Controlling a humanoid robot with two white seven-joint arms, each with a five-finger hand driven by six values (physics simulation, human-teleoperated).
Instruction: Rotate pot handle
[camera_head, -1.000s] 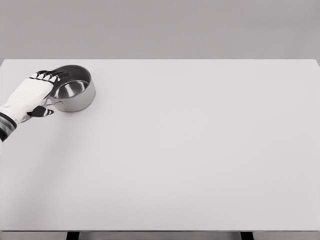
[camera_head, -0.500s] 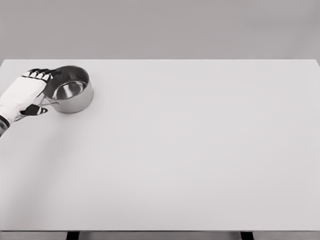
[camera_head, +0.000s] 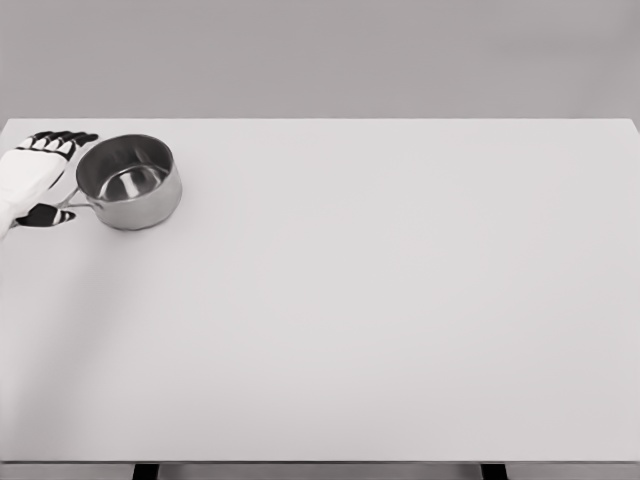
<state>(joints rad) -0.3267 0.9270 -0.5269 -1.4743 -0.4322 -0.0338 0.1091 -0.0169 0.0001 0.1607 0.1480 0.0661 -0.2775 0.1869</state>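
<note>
— Pot (camera_head: 129, 182) first: where does it stand relative to the hand?

— Just to the right of the left hand (camera_head: 28, 178), upright on the table (camera_head: 400, 300), near the far left corner. It is a steel saucepan, empty as far as I can see, its open mouth facing up.

— And the pot handle?

— The pot handle (camera_head: 72, 203) is a thin metal bar that leaves the pot's near-left side and points toward the hand, ending close by the thumb.

— Is the hand gripping it?

— No. The fingers (camera_head: 55, 140) are stretched out and relaxed, lying beside the pot's far-left rim, and the dark thumb sits just at the handle's end. Whether the thumb touches the bar I cannot tell. Nothing is grasped.

— Why would it be placed like that?

— My guess is that an open palm alongside the handle suits pushing it sideways, so the pot turns on the table rather than being lifted.

— The other hand?

— Not visible anywhere.
</note>
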